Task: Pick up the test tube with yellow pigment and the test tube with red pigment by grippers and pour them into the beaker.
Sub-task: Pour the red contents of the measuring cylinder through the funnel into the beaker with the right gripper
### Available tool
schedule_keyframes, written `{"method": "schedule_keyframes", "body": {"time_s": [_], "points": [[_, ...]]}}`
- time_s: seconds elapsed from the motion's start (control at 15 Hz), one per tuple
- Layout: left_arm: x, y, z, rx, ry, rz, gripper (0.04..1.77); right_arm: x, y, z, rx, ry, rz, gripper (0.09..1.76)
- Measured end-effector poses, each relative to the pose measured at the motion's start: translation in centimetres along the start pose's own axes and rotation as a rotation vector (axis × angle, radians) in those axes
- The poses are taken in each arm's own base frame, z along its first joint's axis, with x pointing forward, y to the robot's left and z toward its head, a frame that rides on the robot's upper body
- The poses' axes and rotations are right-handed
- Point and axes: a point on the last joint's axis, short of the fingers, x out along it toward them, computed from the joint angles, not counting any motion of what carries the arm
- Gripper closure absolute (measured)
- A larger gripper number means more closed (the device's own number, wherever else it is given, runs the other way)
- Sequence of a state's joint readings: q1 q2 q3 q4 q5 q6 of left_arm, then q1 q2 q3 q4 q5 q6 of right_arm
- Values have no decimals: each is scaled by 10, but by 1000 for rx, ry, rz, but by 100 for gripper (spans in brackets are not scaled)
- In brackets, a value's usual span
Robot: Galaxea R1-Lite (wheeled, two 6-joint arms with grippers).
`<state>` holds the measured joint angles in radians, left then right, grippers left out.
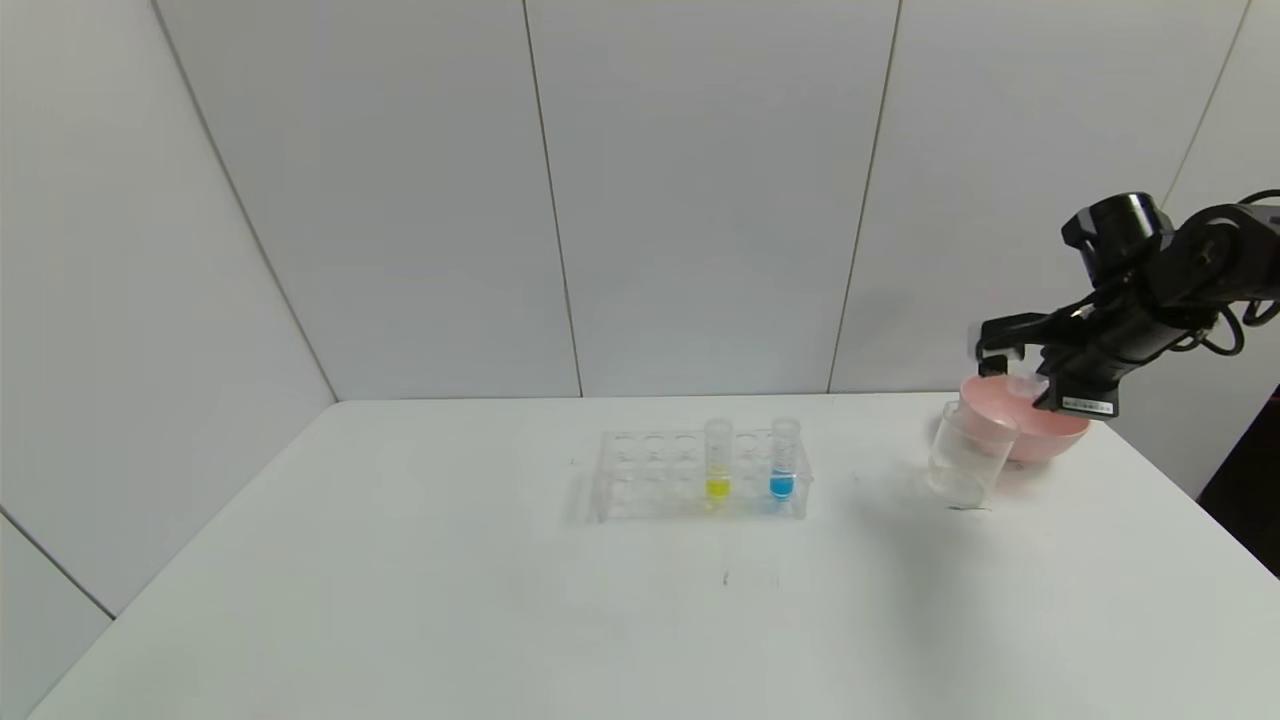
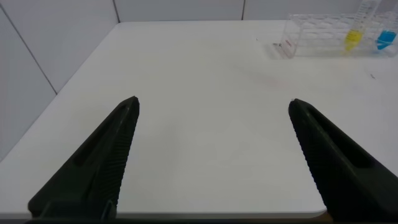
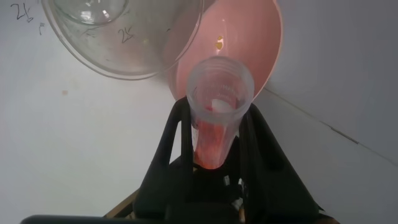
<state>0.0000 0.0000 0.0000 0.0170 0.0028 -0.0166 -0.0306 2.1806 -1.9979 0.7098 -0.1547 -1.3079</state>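
Note:
My right gripper [image 1: 1025, 372] is shut on the test tube with red pigment [image 1: 1026, 384]. It holds the tube tilted over, just above and behind the beaker [image 1: 968, 455]. In the right wrist view the tube [image 3: 217, 124] sits between the fingers [image 3: 177, 143], orange-red liquid low inside it. Its mouth faces the camera, next to the beaker's rim [image 3: 124, 43]. The test tube with yellow pigment [image 1: 717, 462] stands in the clear rack [image 1: 650, 475]. My left gripper [image 2: 212, 102] is open and empty over the table's near left part, and is out of the head view.
A like tube of blue liquid [image 1: 783, 462] stands in the rack next to the yellow one; both show far off in the left wrist view [image 2: 354, 37]. The pink bowl [image 1: 1050, 438] touches the beaker's far side, near the table's right edge.

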Motion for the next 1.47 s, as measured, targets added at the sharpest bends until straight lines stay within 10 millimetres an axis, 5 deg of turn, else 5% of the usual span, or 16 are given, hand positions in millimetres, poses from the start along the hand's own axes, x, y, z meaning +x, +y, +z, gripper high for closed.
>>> {"method": "schedule_keyframes", "body": {"time_s": [1.47], "points": [[0, 0, 0, 0, 0, 0, 9, 6, 3, 29, -180, 187, -100, 135]]}}
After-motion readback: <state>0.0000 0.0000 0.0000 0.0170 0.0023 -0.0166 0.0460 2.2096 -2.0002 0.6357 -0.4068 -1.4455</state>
